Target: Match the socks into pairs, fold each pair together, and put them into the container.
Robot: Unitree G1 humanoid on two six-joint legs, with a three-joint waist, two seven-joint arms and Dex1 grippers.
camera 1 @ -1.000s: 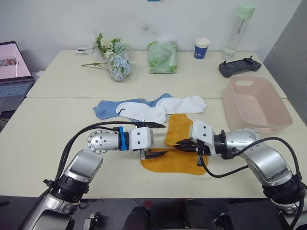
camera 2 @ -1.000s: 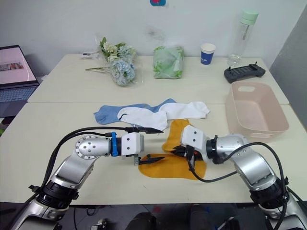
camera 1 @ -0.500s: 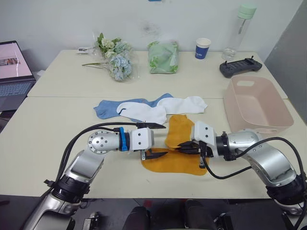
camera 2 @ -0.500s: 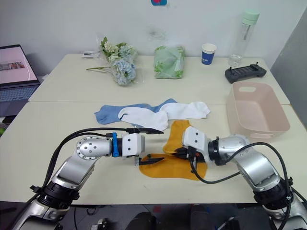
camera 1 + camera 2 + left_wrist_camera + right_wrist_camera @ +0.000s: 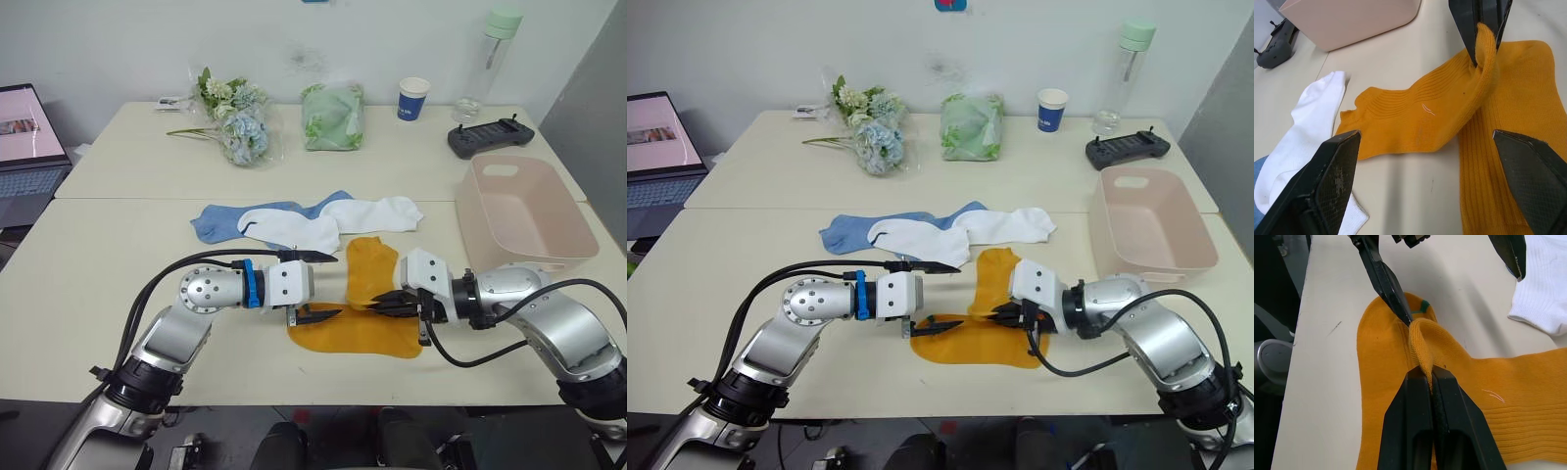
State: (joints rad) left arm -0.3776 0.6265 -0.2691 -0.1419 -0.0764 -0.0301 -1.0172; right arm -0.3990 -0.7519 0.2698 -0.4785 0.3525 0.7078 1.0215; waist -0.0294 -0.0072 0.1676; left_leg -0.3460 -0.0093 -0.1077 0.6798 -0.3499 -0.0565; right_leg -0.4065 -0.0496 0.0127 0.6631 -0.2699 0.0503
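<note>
At table front, near edge: two mustard-yellow socks (image 5: 364, 305) lie crossed, one flat along the near edge, the other running from it toward the far side.
Right gripper (image 5: 1422, 377): fingers closed tight on a raised fold of the upper yellow sock (image 5: 1415, 117); the cloth stands up in a loop between the fingers.
Left gripper (image 5: 315, 284): spread wide and empty; its lower finger (image 5: 1385, 281) rests on or just above the toe end of the lower yellow sock (image 5: 1386, 396), near the small green mark.
Remaining socks: two white socks (image 5: 328, 221) and the light blue socks (image 5: 227, 217) lie overlapping, just beyond the yellow ones.
Container (image 5: 521, 212): pale pink basin at the right, apart from the socks; I see no socks in it.
Step in hand: judged to be laying the upper yellow sock over its partner so the pair can be folded as one.
Doing it well, drag: carry the pinched fold low and slowly along the lower sock's length, so heel meets heel and cuff meets cuff.
Doing it well, anchor: let the left finger press the lower sock to the table, or that sock is likely to slide along.
Doing it well, release: part the fingers only once the lifted cloth lies flat; soft knit springs back if dropped early.
Risk: the loop may bunch or twist.
</note>
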